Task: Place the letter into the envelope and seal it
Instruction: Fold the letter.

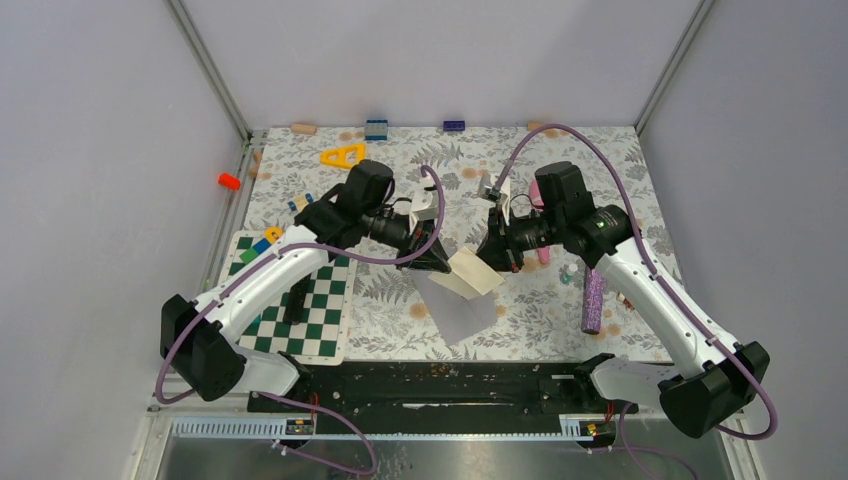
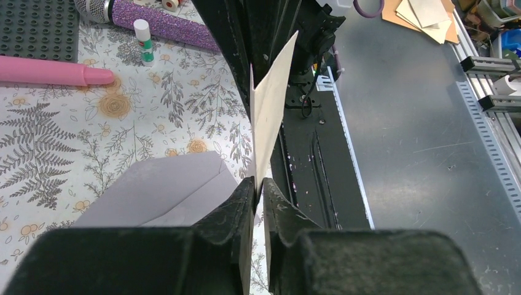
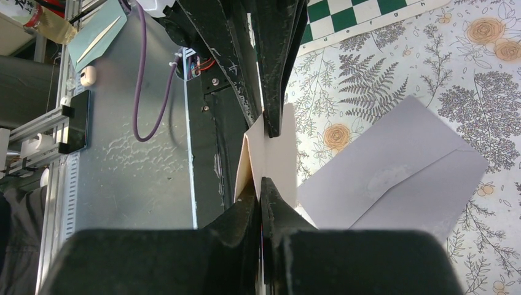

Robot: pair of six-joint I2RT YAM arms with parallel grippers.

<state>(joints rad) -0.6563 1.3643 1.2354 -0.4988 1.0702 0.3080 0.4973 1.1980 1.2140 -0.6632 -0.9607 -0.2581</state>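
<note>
**ITEM: letter, held between my 2 pincers**

- Letter [image 1: 474, 272]: cream/tan sheet, appears folded in two. It stands on edge and shows as a thin blade in both wrist views. Long axis runs approx. left-right, from one pincer to the other, tilted a bit. It is over the table centre, above the envelope, and I can't tell whether its low edge touches.
- Envelope [image 1: 462, 318]: grey, flat on the cloth under and just near-side of the letter, skewed to the table edges. Diagonal seam is visible; flap state is not clear.
- Surface: floral-print cloth [image 1: 560, 300] with a black rail along the near edge.
- Room: pale grey walls w/ metal corner posts.
- Other stock:
  - chessboard [image 1: 310, 305], left side
  - purple glitter mic [image 1: 593, 300], right side
  - pink marker [image 2: 55, 70]
  - glue stick [image 2: 145, 43]
  - dark studded plate [image 2: 34, 27]
  - yellow triangle [image 1: 343, 155], far side
  - blue bricks [image 1: 376, 128], far side
  - orange piece [image 1: 229, 181], off the cloth at left
- My left pincer [image 2: 258, 187]: jaws drawn almost together with the letter's left end between them. Fingers [image 2: 236, 212] look pressed on the paper, i.e. gripping it.
- My right pincer [image 3: 261, 187]: jaws closed tight, pinching the letter's right end and facing the left pincer across the sheet.
</note>
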